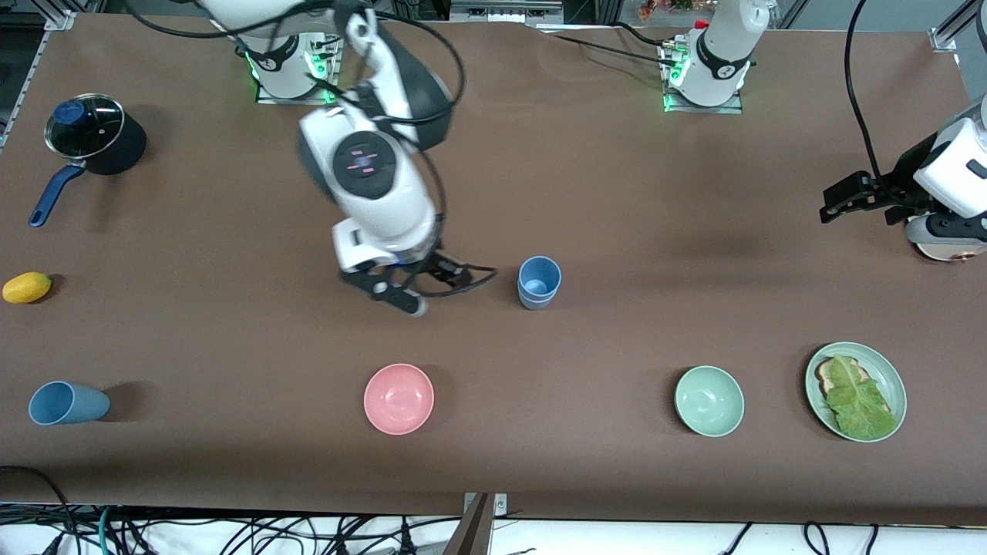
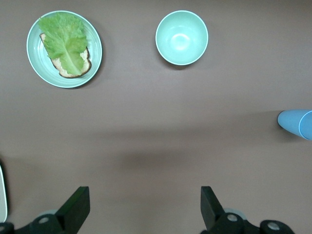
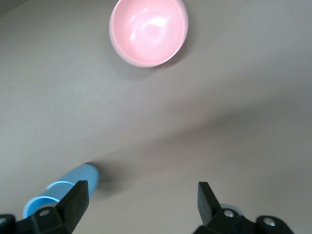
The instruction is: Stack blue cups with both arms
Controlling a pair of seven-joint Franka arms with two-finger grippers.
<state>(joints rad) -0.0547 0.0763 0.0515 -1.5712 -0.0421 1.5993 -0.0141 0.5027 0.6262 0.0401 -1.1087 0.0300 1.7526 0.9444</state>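
Note:
One blue cup sits nested in another [image 1: 539, 282] upright at the table's middle; this stack also shows in the right wrist view [image 3: 68, 187] and at the edge of the left wrist view [image 2: 296, 123]. A third blue cup [image 1: 65, 403] lies on its side near the front edge at the right arm's end. My right gripper [image 1: 428, 289] hangs open and empty over bare table beside the stack, clear of it [image 3: 141, 200]. My left gripper [image 1: 837, 199] waits open and empty at the left arm's end [image 2: 145, 204].
A pink bowl [image 1: 399, 398] and a green bowl [image 1: 709, 401] stand nearer the front camera than the stack. A green plate [image 1: 890, 378] holds bread and lettuce. A lidded pot with a blue handle [image 1: 92, 135] and a yellow fruit [image 1: 27, 287] lie at the right arm's end.

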